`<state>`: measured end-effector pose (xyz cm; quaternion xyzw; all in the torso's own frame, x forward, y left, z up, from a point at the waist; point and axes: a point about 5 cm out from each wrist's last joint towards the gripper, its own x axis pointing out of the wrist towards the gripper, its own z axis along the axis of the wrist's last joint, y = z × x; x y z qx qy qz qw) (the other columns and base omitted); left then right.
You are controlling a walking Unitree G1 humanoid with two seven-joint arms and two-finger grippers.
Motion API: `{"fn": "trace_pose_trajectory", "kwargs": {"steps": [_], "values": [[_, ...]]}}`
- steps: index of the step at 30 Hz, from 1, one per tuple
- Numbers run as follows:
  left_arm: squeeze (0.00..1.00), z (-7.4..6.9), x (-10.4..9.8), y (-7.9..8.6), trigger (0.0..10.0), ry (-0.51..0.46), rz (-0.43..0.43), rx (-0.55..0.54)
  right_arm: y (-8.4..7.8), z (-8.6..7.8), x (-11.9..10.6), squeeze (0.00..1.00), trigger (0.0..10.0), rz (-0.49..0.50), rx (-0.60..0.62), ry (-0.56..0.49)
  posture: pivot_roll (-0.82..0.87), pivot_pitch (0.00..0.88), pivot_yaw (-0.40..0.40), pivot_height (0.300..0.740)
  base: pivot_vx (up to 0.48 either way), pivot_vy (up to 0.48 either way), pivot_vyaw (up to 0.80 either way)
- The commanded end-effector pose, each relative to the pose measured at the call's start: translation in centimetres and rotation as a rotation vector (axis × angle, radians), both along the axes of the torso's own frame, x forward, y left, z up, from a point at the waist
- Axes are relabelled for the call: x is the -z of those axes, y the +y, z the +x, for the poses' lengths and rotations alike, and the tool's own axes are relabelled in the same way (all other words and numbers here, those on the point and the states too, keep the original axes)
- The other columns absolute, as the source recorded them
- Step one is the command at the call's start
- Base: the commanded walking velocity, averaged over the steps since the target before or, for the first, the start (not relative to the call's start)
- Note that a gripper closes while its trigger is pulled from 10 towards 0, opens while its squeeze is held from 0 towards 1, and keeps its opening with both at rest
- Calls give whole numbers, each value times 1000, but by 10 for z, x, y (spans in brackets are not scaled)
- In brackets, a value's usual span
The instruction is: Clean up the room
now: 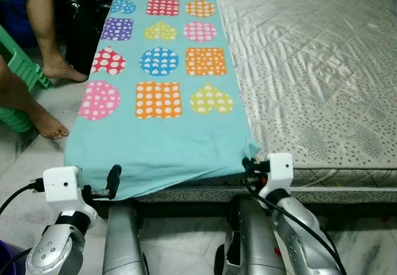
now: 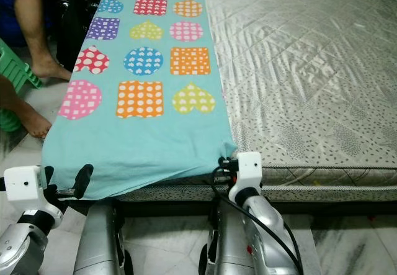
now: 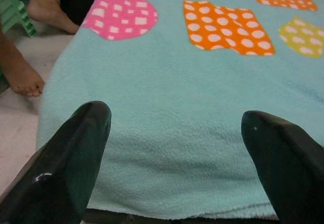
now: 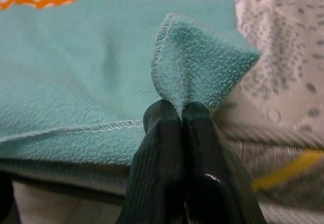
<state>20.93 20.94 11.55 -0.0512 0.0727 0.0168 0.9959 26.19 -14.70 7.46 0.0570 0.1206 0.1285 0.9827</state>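
A light blue fleece blanket [image 1: 164,129] with spotted hearts, squares and circles lies along the left side of a grey patterned mattress [image 1: 322,70]. My right gripper [image 4: 181,118] is shut on the blanket's near right corner [image 4: 195,62], pinching a fold of it at the mattress edge [image 1: 249,163]. My left gripper [image 3: 174,133] is open at the blanket's near left edge, its two black fingers [image 3: 76,148] spread wide just past the hem; both fingertips are held above the cloth.
A person's bare legs and feet [image 1: 53,123] stand on the tiled floor at the left, beside a green plastic stool [image 1: 22,64]. A dark object [image 1: 84,20] stands at the bed's left side. The mattress's right part is bare.
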Motion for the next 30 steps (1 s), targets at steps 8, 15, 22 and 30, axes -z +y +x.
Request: {"fn": "trace_pose_trajectory", "kwargs": {"steps": [8, 15, 22, 30], "values": [[0, 7, 6, -3, 10000, 18, -5, 45, -13, -22, 1, 0, 3176, -11, 37, 75, 84, 117, -8, 520, 0, 0, 0], [0, 17, 7, -8, 10000, 14, -9, 75, -15, -26, 5, 1000, 10000, -46, 29, 183, 75, 108, -2, 520, 0, 0, 0], [0, 18, 9, -8, 10000, 22, -10, 80, -19, -22, 9, 1000, 10000, -103, 59, 238, 76, 103, -10, 520, 0, 0, 0], [0, 22, 11, -9, 10000, 18, -13, 82, -38, -16, 2, 1000, 10000, -264, 159, 216, 65, 98, -14, 520, 0, 0, 0]]}}
